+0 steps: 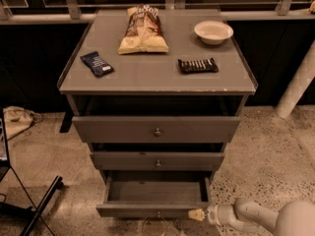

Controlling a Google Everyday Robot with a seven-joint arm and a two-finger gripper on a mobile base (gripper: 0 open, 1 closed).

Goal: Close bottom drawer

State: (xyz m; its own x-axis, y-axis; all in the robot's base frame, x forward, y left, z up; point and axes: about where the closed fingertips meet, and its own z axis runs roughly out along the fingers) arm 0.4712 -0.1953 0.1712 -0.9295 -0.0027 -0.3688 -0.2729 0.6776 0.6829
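Tool [197, 214] beside one open bottom drawer [147, 211]

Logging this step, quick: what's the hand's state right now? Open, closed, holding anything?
Hand: cannot be told whether open or closed; nothing seen held. It is low at the right end of the pulled-out bottom drawer front.

Open bottom drawer [133, 210] — gripper [198, 214] at right corner.
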